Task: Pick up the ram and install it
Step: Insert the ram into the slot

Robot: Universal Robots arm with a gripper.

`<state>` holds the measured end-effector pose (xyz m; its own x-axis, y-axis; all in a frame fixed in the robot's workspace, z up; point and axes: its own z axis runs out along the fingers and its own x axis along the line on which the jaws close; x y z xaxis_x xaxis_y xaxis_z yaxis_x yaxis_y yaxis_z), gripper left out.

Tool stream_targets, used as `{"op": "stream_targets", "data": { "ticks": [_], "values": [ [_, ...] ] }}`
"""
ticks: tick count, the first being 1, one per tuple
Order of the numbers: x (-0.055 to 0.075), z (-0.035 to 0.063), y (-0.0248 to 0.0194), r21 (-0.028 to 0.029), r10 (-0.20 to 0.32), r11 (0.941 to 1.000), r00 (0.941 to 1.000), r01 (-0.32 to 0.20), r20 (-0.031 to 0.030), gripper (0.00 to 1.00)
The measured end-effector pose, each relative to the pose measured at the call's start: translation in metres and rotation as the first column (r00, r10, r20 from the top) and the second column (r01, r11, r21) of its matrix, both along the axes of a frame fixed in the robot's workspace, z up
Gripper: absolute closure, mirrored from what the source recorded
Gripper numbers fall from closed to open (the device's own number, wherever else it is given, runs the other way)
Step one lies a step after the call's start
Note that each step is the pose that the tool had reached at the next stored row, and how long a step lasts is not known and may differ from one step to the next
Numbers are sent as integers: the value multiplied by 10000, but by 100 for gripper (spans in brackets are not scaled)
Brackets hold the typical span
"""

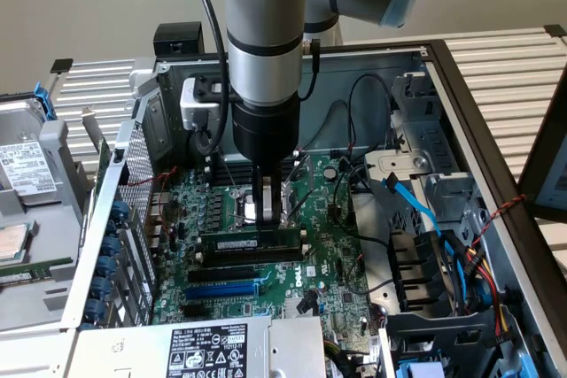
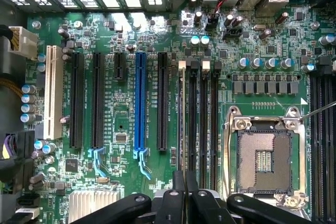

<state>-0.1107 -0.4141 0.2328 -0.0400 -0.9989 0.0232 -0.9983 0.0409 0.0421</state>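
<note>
The ram [image 1: 251, 244] is a thin green stick with a white label strip. It stands on edge along the black memory slots beside the CPU socket [image 1: 251, 204]. My gripper [image 1: 271, 219] comes straight down onto its top edge, fingers shut on the stick right of its middle. In the wrist view the ram [image 2: 181, 124] appears edge-on as a thin line over the slot farthest from the socket, running out from between my black fingers [image 2: 174, 199]; my gripper [image 2: 184, 184] pinches it. I cannot tell whether the stick is seated in the slot.
Three more black memory slots [image 2: 209, 124] lie between the ram and the CPU socket [image 2: 266, 156]. A long blue slot [image 2: 139, 103] and black expansion slots [image 2: 97, 100] lie on the other side. Loose cables, one of them blue [image 1: 415, 208], and drive bays crowd the exterior view's right.
</note>
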Motion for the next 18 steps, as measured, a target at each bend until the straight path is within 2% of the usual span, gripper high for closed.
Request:
{"op": "stream_targets", "data": {
  "ticks": [5, 10, 15, 18],
  "values": [
    [0, -7, -4, 84, 0, 10000, 10000, 0, 24, 88],
    [0, -33, -6, 90, 1, 10000, 10000, -2, 86, 88],
    [-3, -37, -5, 103, 1, 9999, 10000, -2, 88, 88],
    [-9, -37, -6, 104, 0, 9999, 10000, 0, 37, 88]
  ]
}}
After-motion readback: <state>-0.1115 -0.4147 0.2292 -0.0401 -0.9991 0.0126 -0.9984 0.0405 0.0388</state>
